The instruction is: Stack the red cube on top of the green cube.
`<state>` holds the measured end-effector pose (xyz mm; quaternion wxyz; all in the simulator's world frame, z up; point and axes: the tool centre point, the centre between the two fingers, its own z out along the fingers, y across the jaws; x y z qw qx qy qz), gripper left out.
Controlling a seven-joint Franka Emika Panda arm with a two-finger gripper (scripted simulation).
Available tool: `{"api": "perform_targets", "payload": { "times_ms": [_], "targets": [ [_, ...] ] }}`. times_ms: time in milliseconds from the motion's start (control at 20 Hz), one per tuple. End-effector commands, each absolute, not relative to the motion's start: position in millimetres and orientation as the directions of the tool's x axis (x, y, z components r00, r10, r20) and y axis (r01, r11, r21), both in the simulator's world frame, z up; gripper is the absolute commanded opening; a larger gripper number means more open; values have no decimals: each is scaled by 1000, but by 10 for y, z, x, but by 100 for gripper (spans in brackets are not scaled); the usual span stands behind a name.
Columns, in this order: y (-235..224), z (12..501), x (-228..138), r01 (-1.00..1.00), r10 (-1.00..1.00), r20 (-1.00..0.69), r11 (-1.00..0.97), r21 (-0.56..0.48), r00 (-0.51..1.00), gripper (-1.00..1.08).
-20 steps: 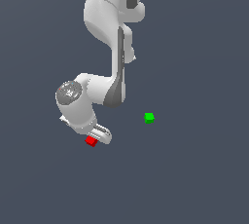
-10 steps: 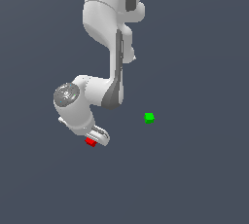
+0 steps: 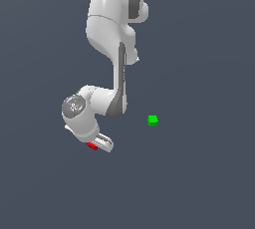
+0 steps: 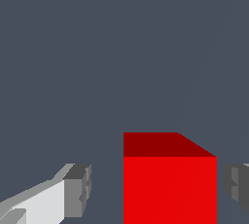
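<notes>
where the arm (image 3: pixel 107 49) folds down at the exterior view's left, low over the dark floor (image 3: pixel 199 183) with the gripper (image 3: pixel 98 145) straddling the red cube (image 3: pixel 92 146). only a sliver of red showing past the white hand there. seen from the wrist, spread apart around the red cube (image 4: pixel 169 184), one grey fingertip (image 4: pixel 78 190) on one side, the other (image 4: pixel 237 186) on the opposite side, a visible gap between each pad and the cube's faces, so neither touching it. farther toward the exterior view's right, well apart and slightly higher in the picture, resting alone on the floor, the green cube (image 3: pixel 153 120).
</notes>
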<state>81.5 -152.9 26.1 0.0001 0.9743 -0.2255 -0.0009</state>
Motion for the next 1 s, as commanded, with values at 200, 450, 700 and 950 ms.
{"api": "perform_targets", "payload": {
  "times_ms": [200, 450, 700, 950],
  "targets": [
    [-1533, 198, 832, -439, -439, 0, -898, 0, 898, 100],
    [-1533, 198, 832, -439, -439, 0, -898, 0, 898, -100],
    [-1533, 198, 832, -439, -439, 0, -898, 0, 898, -100],
    [-1531, 248, 826, -439, -439, 0, -898, 0, 898, -100]
  ]
}}
